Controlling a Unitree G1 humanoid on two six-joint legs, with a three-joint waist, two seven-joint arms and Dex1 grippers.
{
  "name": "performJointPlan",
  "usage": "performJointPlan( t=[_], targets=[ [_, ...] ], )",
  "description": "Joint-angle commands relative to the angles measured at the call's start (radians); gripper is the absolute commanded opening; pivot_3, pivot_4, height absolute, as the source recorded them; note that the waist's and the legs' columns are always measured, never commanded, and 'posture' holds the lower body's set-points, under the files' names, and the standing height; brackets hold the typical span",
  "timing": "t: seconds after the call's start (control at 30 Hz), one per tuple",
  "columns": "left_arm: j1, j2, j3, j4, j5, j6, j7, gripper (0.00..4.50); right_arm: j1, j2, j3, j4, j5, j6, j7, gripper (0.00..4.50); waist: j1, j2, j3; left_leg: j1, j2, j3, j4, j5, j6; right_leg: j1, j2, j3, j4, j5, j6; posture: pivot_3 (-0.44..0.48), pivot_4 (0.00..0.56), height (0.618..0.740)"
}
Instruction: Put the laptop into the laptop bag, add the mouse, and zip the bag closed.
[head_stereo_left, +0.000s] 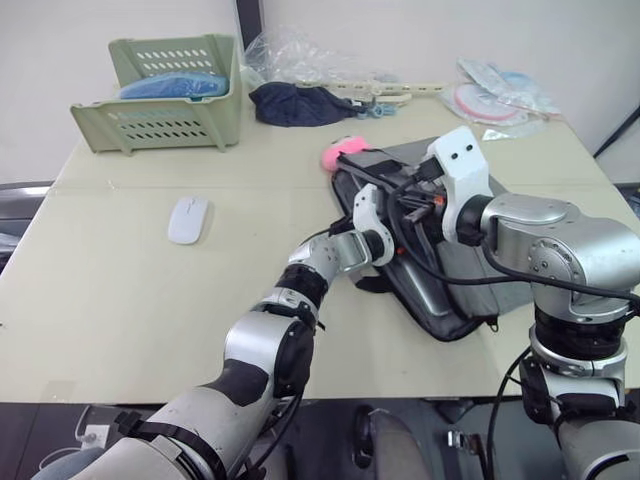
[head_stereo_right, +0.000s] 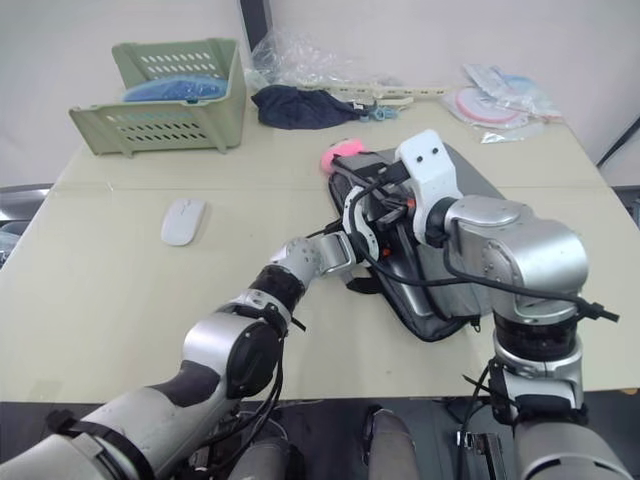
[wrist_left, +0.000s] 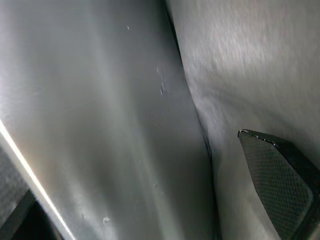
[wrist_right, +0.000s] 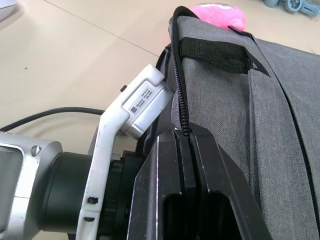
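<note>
The grey laptop bag (head_stereo_left: 470, 250) is laid flat on the beige table (head_stereo_left: 120, 300), and both grippers are met at its open long edge. The right gripper (wrist_right: 186, 145) is pressed together on the upper flap's black zipper edge (wrist_right: 180, 95), the two black fingers being closed with the zipper line nipped between them; the flap is seen directly ahead of those fingers. The left gripper (head_stereo_left: 385, 225) is thrust into the opening just beside the right fingers. Ahead of the left fingers, the silver laptop (wrist_left: 100, 120) is seen inside the bag, with grey lining on the far side of one textured black fingertip (wrist_left: 280, 190); whether those fingers are spread or closed cannot be told. The white mouse (head_stereo_left: 188, 218) is left on the table, well apart from both sets of fingers. A pink plush (head_stereo_left: 340, 152) is found at the bag's far corner.
</note>
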Motion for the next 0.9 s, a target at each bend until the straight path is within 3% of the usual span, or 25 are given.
performJointPlan(
  t=[0.03, 0.9],
  targets=[
    [0.048, -0.061, -0.014, -0.106, -0.005, 0.084, -0.013, 4.47, 0.004, 0.000, 0.001, -0.029, 0.023, -0.035, 0.017, 0.00, 0.000, 0.000, 0.000, 0.000, 0.000, 0.000, 0.000, 0.000, 0.000, 0.000, 0.000, 0.000, 0.000, 0.000, 0.000, 0.000, 0.150, 0.740],
    [0.189, 0.006, 0.031, -0.435, -0.043, 0.243, 0.096, 4.47, 0.022, -0.029, 0.018, 0.010, 0.034, -0.092, 0.020, 0.00, 0.000, 0.000, 0.000, 0.000, 0.000, 0.000, -0.001, 0.000, 0.000, 0.000, 0.000, 0.000, 0.000, 0.000, 0.000, 0.000, 0.150, 0.740]
  ],
)
